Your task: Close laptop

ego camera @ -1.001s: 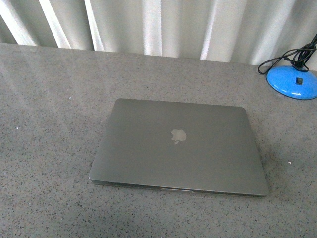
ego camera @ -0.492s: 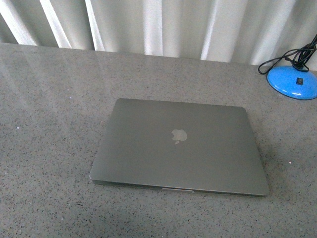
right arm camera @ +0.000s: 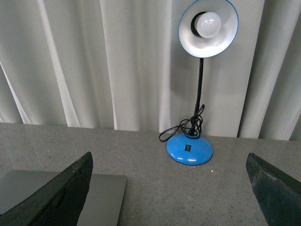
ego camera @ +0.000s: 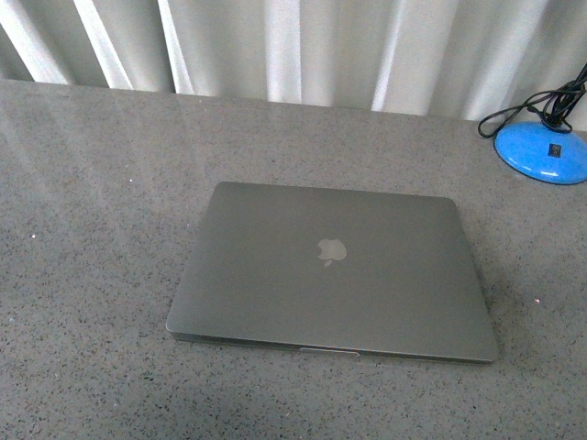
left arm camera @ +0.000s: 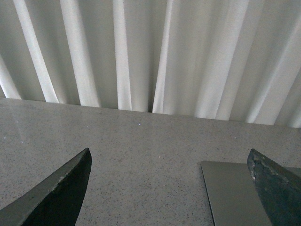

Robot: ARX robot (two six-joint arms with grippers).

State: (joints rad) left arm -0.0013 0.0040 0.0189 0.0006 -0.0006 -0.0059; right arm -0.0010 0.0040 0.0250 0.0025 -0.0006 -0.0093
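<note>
Basically done: laptop (ego camera: 332,270) lies shut and flat on the grey speckled table (ego camera: 92,183), lid down with the apple logo (ego camera: 331,250) facing up, near the middle of the table, front edge toward the robot. No visible gap between lid and base along the near edge, as far as the front view can resolve.

Neither arm shows in the front view. Left gripper (left arm camera: 169,188) is spread wide, nothing between its fingers, hanging over bare table with the laptop's far-left corner just beside its right finger. Right gripper (right arm camera: 169,188) is equally wide and empty, looking across the laptop's far-right corner toward the blue desk lamp (right arm camera: 197,80) at the far right, in front of the white curtain (ego camera: 303,46).

My read: closing step is complete, both arms clear of the lid. Next move calls for nothing more than parking; no further contact with the laptop needed.
</note>
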